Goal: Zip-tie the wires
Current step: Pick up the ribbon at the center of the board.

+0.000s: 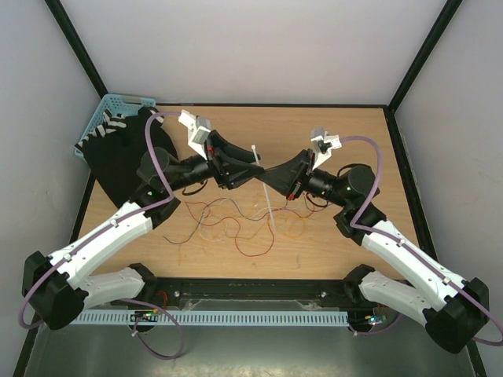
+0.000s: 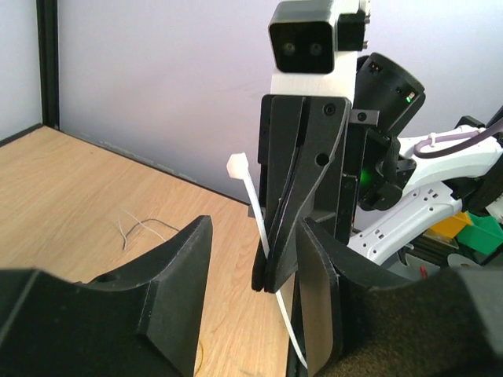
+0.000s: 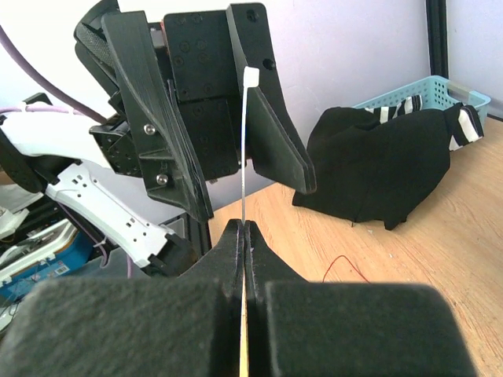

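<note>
Top external, wood table, wires strewn centrally, pale walls

The zip tie was pale white. The wires were red, orange and brown. The worktop showed light wood grain. The latticed basket was turquoise, and the cloth was black with a black-and-white striped part.
</note>
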